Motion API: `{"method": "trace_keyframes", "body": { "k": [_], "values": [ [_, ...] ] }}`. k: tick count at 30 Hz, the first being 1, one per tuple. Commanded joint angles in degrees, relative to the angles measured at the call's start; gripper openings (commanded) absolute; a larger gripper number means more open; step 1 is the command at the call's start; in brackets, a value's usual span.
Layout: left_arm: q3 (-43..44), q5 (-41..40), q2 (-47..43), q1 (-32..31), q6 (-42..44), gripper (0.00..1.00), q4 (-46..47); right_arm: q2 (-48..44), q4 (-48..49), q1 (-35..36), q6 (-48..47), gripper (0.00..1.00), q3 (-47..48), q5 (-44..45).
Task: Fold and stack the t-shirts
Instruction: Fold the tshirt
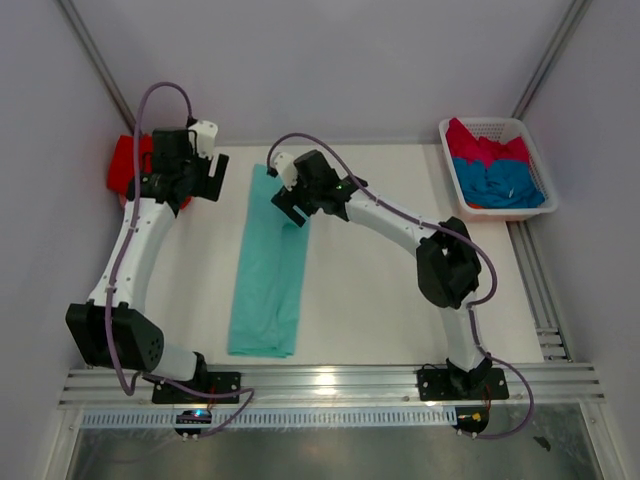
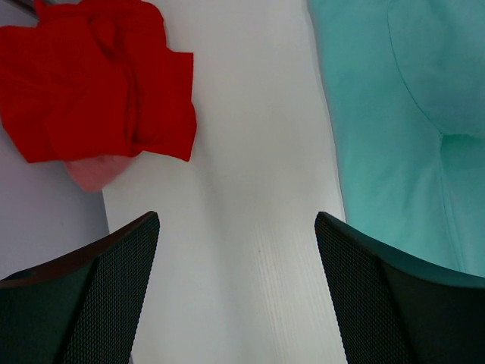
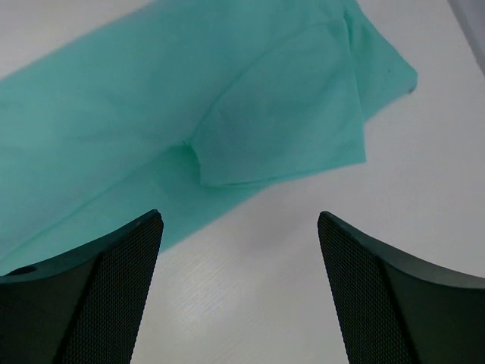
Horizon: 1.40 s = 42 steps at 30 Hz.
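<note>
Two claws [image 2: 236, 220] [image 3: 240, 216] gape — folded t-shirt [image 1: 268, 270] (mint-teal) near.

The left end effector [image 2: 237, 220] hangs, jaws wide, over the surface [image 2: 250, 152] between a crumpled red t-shirt [image 2: 98, 83] at its edge and a mint-teal t-shirt [image 2: 402, 136].

The mint-teal t-shirt [image 1: 268, 275] is laid flat on the table [image 1: 370, 310], left of centre, folded lengthwise into a long narrow strip, with a sleeve turned in over the body at its far end. The red t-shirt [image 1: 122, 165] is bunched at the far left edge. The blue t-shirt [image 1: 505, 185] and crimson-pink t-shirt [image 1: 485, 145] are heaped, crumpled, in the basket [image 1: 490, 124] at far right.
</note>
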Motion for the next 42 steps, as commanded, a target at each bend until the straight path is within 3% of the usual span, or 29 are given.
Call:
{"method": "trace_keyframes", "body": {
  "k": [1, 3, 10, 15, 42],
  "values": [
    [-3.1, -0.1, -3.4, 0.3, -1.9, 0.86, 4.8, 3.3, -5.4, -0.5, 1.5, 0.87, 8.6, -18.2],
    [-5.0, 0.6, -4.4, 0.6, -2.6, 0.86, 5.4, 6.4, -9.9, -0.5, -0.2, 0.87, 12.7, -27.1],
    [-11.2, 2.4, -6.4, 1.7, -5.8, 0.86, 6.8, 11.3, -18.4, -0.4, -7.2, 0.87, 15.8, -40.6],
    [-16.1, 3.6, -7.0, 1.7, -6.9, 0.86, 9.2, 13.5, -18.7, 0.6, -7.8, 0.87, 15.7, -38.7],
    [-17.5, 7.7, -8.2, 3.1, -3.7, 0.85, 7.5, 23.3, -22.0, 8.8, -8.5, 0.87, 24.2, -41.2]
  ]
}}
